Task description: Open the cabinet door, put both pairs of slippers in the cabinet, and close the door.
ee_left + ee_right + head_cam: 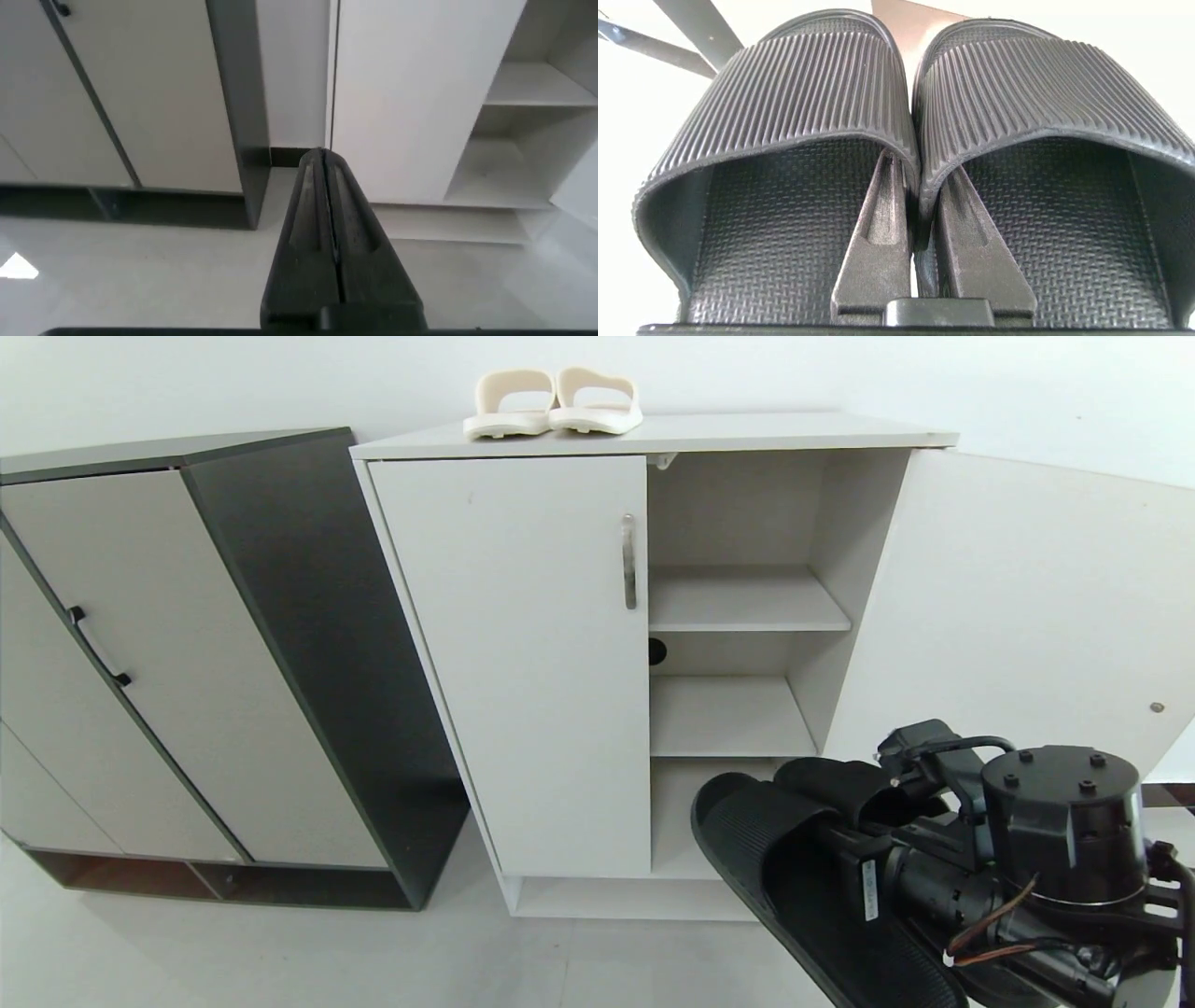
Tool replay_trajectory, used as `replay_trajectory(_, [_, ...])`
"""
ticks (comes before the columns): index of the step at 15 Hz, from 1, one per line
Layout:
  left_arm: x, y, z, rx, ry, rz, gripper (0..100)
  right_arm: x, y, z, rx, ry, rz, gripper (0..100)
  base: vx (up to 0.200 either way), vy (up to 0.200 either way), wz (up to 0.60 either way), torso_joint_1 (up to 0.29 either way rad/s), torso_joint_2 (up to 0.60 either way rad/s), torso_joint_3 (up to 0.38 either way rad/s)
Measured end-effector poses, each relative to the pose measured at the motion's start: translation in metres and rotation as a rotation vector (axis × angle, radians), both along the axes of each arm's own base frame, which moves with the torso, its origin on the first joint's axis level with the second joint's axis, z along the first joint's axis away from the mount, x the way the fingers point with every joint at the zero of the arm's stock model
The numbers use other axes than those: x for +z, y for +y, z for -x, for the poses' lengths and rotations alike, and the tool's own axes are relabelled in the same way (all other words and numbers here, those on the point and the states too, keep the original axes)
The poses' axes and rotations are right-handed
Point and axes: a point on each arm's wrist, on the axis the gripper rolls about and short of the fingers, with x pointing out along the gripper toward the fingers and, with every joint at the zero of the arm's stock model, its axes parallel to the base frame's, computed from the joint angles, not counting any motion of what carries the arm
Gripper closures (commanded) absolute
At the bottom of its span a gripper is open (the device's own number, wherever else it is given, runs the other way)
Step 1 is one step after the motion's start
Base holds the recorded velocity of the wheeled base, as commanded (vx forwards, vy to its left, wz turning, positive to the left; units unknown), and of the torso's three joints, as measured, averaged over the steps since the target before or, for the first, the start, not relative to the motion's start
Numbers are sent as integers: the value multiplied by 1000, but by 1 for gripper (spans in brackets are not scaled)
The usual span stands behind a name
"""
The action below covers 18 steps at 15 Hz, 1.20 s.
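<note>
At the left stands a grey cabinet [187, 644]. The left gripper [324, 163] is pressed closed on nothing. Next, the white cabinet [509, 663] carries cream slippers [555, 403] on top; its right door [1027, 616] is open. Before the bottom shelf, the right gripper [920, 191] clamps the black slippers [756, 849], seemingly by their inner walls.

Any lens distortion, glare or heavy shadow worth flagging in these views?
Head view: wide-angle bowing, grey cabinet and open door lean outward; light even, soft shade inside white cabinet. Right wrist view: backdrop behind black slippers blown out white. Left wrist view: small bright glare patch on floor.
</note>
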Motion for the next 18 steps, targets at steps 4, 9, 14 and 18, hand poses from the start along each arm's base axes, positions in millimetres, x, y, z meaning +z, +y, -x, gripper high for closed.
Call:
replay_trajectory(4, [0,-3,0,-126,1,-26,100,1,2,0,6,-15,-19,100,0,0,0,0,0,0])
replay_trajectory(9, [0,-3,0,-125,1,-11,100,-2,9,3,30,-10,-17,100,0,-160,0,4,1,4])
replay_trajectory(14, [0,-3,0,-128,1,1,100,2,35,23,76,-27,-29,100,0,-80,0,2,3,0])
replay_trajectory(18, [0,-3,0,-130,1,-1,100,-8,78,6,-111,-42,-64,100,0,0,0,0,0,0])
